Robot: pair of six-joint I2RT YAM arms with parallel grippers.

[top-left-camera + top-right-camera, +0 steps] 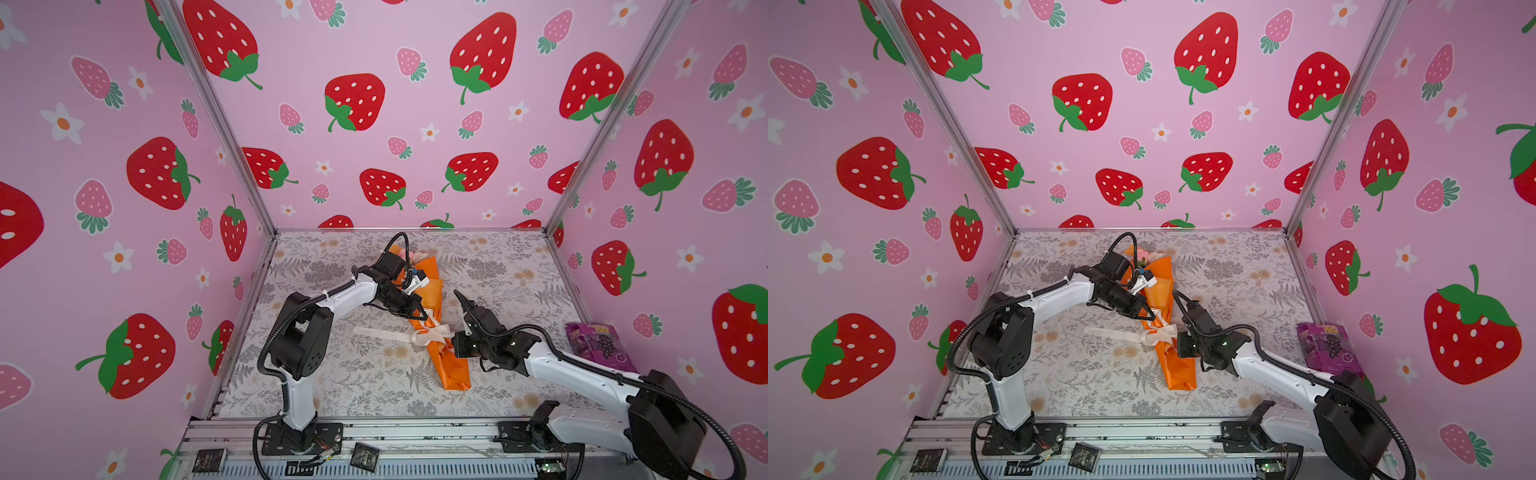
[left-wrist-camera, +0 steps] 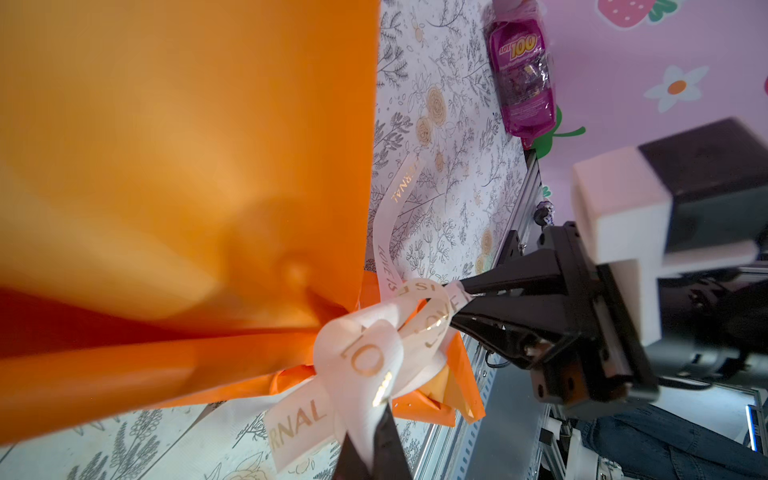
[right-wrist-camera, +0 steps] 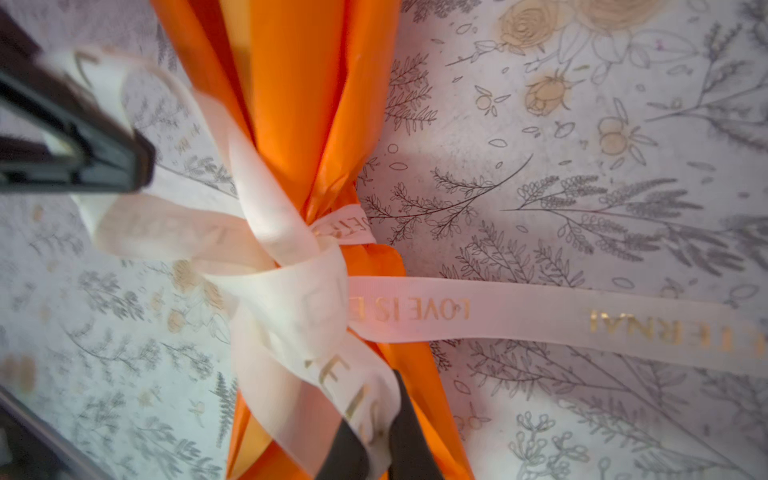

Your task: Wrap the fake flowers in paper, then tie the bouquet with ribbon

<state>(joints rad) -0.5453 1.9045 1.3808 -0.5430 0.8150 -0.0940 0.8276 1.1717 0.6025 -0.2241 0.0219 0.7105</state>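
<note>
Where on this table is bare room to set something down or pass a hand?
Bare cloth: between the bouquet and the back right corner of the table; between the bouquet's narrow end and the front edge; the back left corner. Crowded: the middle, where the left gripper and the right gripper pinch the ribbon, and the right edge by the purple bag.

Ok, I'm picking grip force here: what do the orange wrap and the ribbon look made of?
The orange wrap looks like thin glossy paper or plastic film: sharp creases, soft sheen. The ribbon seems matte cream woven fabric with shiny gold foil lettering.
</note>
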